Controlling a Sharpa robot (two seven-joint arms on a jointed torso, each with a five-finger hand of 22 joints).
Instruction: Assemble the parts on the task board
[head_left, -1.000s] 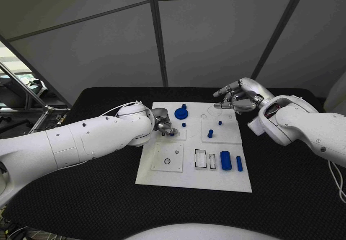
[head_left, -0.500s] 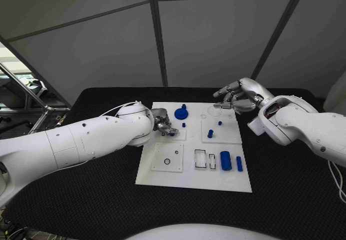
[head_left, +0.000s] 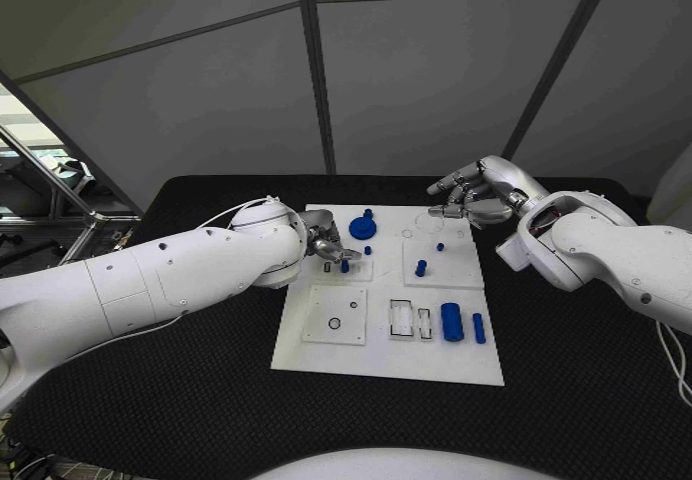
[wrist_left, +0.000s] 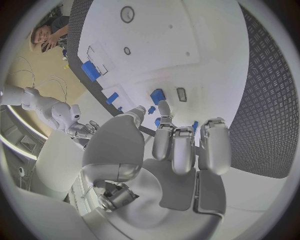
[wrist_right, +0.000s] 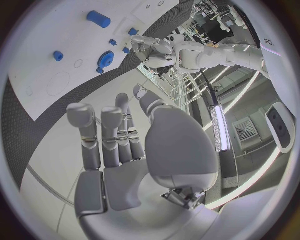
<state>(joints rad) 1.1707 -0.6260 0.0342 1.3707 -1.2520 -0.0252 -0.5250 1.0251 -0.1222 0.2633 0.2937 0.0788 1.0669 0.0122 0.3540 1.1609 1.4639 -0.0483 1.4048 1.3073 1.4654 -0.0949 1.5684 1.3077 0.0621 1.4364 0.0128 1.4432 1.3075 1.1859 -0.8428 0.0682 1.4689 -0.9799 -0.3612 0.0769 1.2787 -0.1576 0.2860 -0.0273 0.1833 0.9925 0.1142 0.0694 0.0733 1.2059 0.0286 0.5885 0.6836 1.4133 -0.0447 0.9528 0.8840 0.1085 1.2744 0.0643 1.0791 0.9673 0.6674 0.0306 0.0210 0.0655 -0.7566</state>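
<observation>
Left hand (head_left: 330, 252) shifted; eight blue parts (head_left: 453, 321).

Black textured table (head_left: 173, 400); grey panelled walls (head_left: 418, 80) behind, dark seams between panels; metal frame (head_left: 58, 180) and window at left.

task board (head_left: 372, 352): 1 | blue parts (head_left: 451, 321): 8 visible | hands (head_left: 470, 200): 2

The left hand (head_left: 329, 252) is above a small blue part (head_left: 345, 266) on the task board (head_left: 389, 365); the right hand (head_left: 469, 198) hovers at two o'clock.
</observation>
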